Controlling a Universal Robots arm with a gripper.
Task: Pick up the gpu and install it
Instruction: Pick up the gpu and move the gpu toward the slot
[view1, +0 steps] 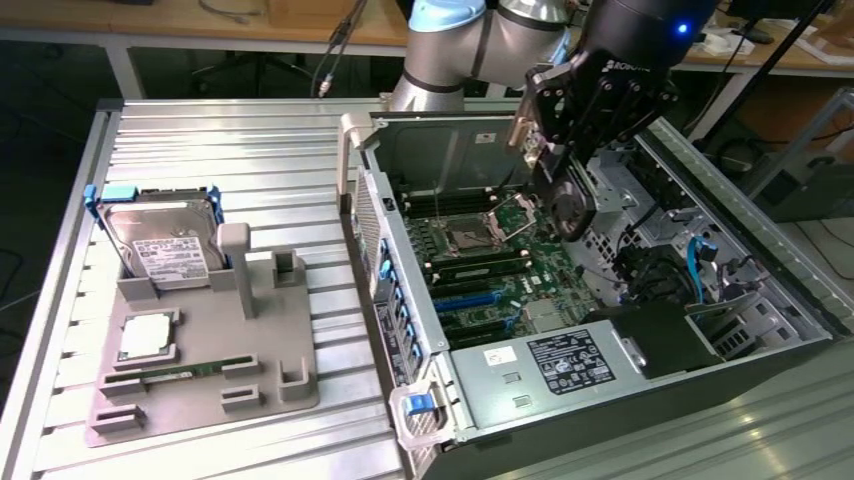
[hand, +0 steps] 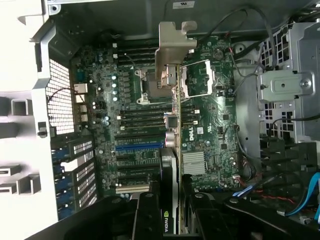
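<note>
In the exterior view's upper right, the black robot gripper (view1: 561, 165) clamps the thin dark-green gpu (view1: 577, 205) with silvery-beige bracket, hanging above the green motherboard (view1: 497, 262); tilted entry could jam it against neighbouring slots.

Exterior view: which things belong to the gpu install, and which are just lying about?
In the job: gpu, gripped by the pincer; motherboard in the open case.
Lying about: hard drive, silver chip and memory stick, all on the grey holder beside the case.
</note>
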